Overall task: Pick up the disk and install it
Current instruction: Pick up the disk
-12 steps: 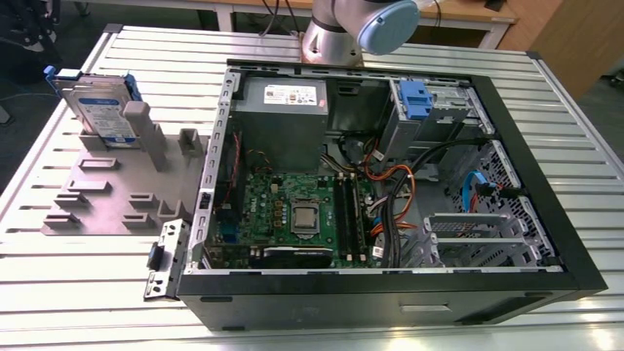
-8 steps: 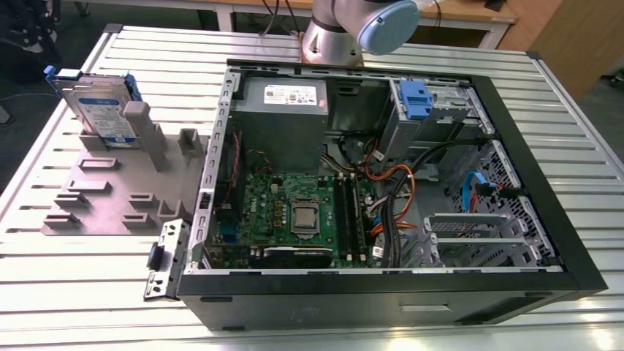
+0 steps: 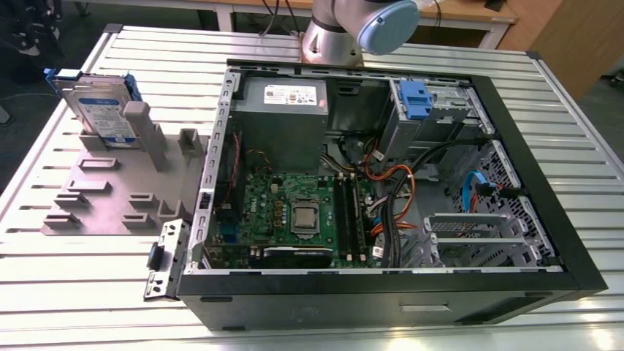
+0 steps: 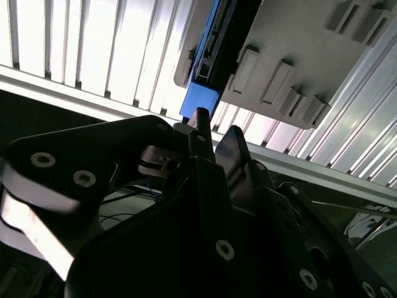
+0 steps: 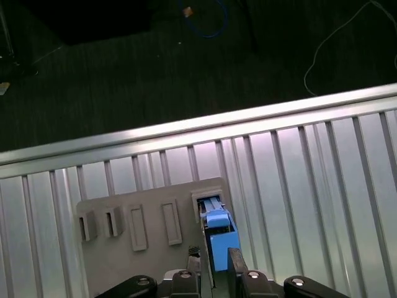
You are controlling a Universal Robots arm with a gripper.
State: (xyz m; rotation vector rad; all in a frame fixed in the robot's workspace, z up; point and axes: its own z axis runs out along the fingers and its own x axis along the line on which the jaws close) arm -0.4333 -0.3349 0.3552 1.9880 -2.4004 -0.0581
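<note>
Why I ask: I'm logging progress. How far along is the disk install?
Done: nothing shows as finished. The disk stands upright in the grey holder, outside the computer case. In hand: the open gripper is lined up near the blue handle and holds nothing. Left: both the pickup and the install.
</note>
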